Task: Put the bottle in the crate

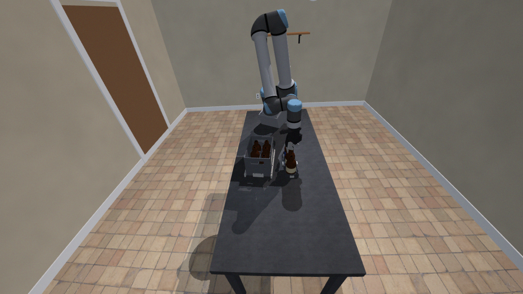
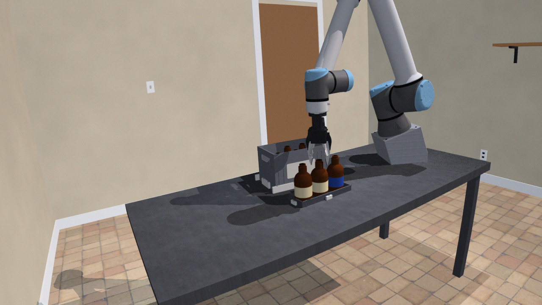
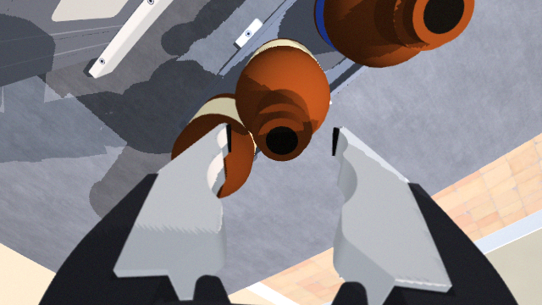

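Bottles stood three in a row on the low dark tray (image 2: 340, 188), all upright, all of brown glass with short necks and open mouths. The nearest one in the exterior view (image 2: 303, 182) and the middle bottle (image 2: 319, 178) wore cream labels around their bodies, while the far one (image 2: 335, 173) wore a blue band. The tray sat on the dark table (image 2: 242, 235) just beside the grey crate (image 2: 271, 167), which had a pale panel on its side and showed brown bottle tops above its rim.

From the top view, the crate (image 1: 258, 168) held bottles in its rear slots, though which slot was vacant could not be made out.

The end effector (image 2: 317, 154) hung straight down directly above the middle bottle, its pale fingers parted and gripping nothing. In the wrist view the middle bottle's mouth (image 3: 281, 141) lay in the gap between the two fingertips, a little nearer the left one, with the tips not touching the neck. The first cream-labelled bottle (image 3: 237, 157) was partly hidden behind the left finger, and the blue-banded bottle (image 3: 381, 30) lay beyond, well outside the gap.
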